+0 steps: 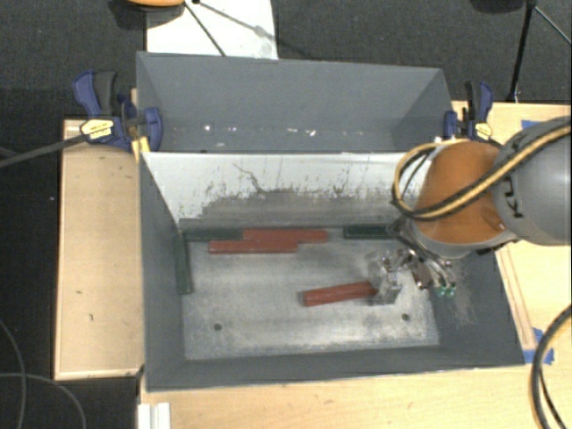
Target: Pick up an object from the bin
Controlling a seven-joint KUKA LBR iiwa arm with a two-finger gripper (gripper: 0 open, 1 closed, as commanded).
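In the camera view, the grey metal bin [295, 105] sits open with its floor mostly bare and scuffed, and the arm comes in from the right, its orange cover [458, 199] hanging over the bin's right side with a loop of cable [413, 170] wrapped round it. Below that cover the end effector [390, 284] is down close to the floor in the right half of the bin. Its tip is at the right end of a short red-brown bar [335, 295], which lies flat near the middle of the floor, slightly tilted so its right end is a little farther than its left. Bar and end effector meet or nearly meet there; whether the end effector is released, clenched or grasping the bar cannot be told. Along the far edge of the floor lies a longer red-brown bar [268, 240], parallel to the far wall. A dark green strip [213, 235] lies just at its left end, and another dark green strip [366, 232] lies to its right, near the arm. A third green strip [183, 271] runs along the left wall, well apart from the end effector.
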